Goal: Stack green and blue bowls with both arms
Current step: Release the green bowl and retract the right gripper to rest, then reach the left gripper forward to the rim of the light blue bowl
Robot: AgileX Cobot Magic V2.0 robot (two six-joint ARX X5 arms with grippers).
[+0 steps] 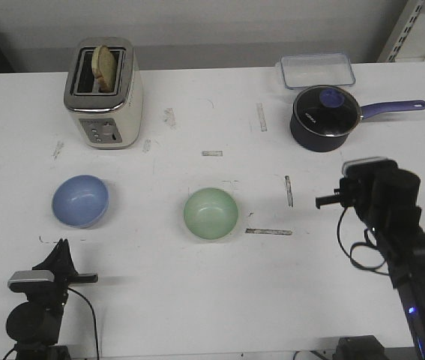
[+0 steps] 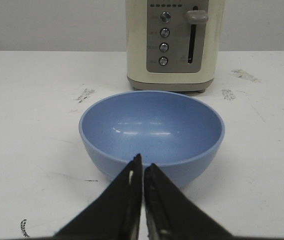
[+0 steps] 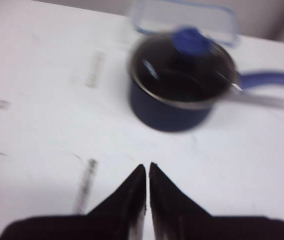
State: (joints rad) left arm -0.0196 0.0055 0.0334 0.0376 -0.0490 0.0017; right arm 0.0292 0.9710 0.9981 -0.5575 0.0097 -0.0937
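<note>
The blue bowl (image 1: 81,199) sits upright and empty on the white table at the left; it also shows in the left wrist view (image 2: 152,134). The green bowl (image 1: 211,214) sits upright near the table's middle. My left gripper (image 2: 143,162) is shut and empty, its tips just short of the blue bowl's near rim; in the front view it (image 1: 61,247) is near the front edge. My right gripper (image 3: 147,166) is shut and empty above bare table, to the right of the green bowl; its wrist block (image 1: 377,191) hides the tips in the front view.
A cream toaster (image 1: 105,94) with bread in it stands behind the blue bowl. A dark navy pot (image 1: 325,117) with a purple handle and a clear lidded box (image 1: 315,70) are at the back right. Tape marks dot the table (image 1: 197,300).
</note>
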